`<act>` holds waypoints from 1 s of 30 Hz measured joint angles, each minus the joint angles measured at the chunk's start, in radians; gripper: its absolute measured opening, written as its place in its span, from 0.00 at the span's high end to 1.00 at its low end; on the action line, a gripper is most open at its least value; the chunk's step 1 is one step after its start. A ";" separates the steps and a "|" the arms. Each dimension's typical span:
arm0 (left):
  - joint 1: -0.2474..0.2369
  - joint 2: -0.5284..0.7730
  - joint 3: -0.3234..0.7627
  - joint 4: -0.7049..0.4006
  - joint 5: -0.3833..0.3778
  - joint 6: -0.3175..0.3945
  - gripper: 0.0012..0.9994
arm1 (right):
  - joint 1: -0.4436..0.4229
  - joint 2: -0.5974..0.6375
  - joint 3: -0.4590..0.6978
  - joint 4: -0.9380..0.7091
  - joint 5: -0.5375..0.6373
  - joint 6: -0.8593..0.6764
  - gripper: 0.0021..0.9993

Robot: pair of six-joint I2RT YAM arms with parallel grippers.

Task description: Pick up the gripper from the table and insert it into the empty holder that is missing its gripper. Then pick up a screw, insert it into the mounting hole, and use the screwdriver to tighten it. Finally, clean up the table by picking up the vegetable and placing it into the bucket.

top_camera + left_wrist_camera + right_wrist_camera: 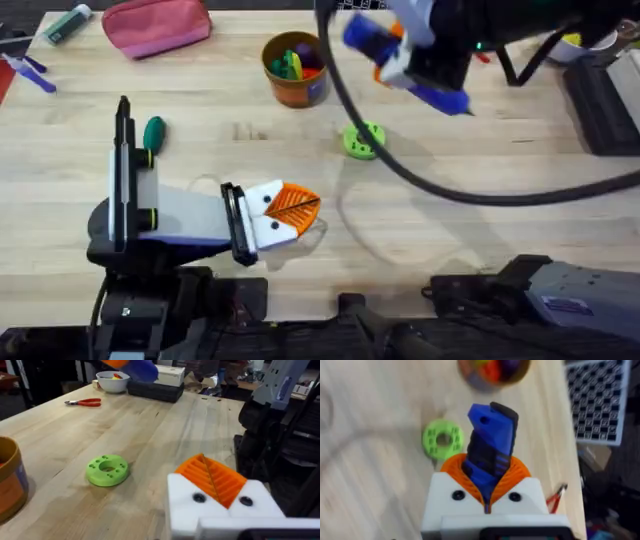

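Observation:
My right gripper (400, 62) hangs high over the table's far side, shut on the blue screwdriver (489, 445); its orange pads (517, 472) clamp the handle. My left gripper (303, 205) rests low near the front and is shut with nothing in it. Both its white mounts carry orange ribbed pads (212, 477), and each shows a dark mounting hole (199, 497). A loose gripper piece and a screw are out of view. The dark green vegetable (153, 132) lies just beyond my left gripper. The orange bucket (293, 70) stands at the far middle.
A bright green holed disc (363, 140) lies mid-table, under the right arm's black cable (400, 170). Red pliers (82, 402) and a white bowl (112, 381) sit at the far right. A pink pouch (157, 25) and pens lie at the far left.

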State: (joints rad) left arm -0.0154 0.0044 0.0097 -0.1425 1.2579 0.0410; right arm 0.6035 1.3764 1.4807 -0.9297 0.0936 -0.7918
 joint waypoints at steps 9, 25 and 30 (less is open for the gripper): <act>0.000 0.000 0.000 0.000 0.000 0.000 0.98 | -0.102 0.117 0.000 -0.156 0.063 -0.097 0.98; 0.000 0.000 0.000 0.000 0.000 0.000 0.98 | -0.299 0.529 0.003 -0.109 0.075 -0.140 0.98; 0.000 0.000 0.000 0.000 0.000 0.000 0.98 | -0.312 0.616 0.003 -0.098 0.075 -0.145 0.98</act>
State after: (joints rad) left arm -0.0154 0.0044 0.0097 -0.1425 1.2579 0.0410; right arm 0.2910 1.9927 1.4841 -1.0279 0.1684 -0.9363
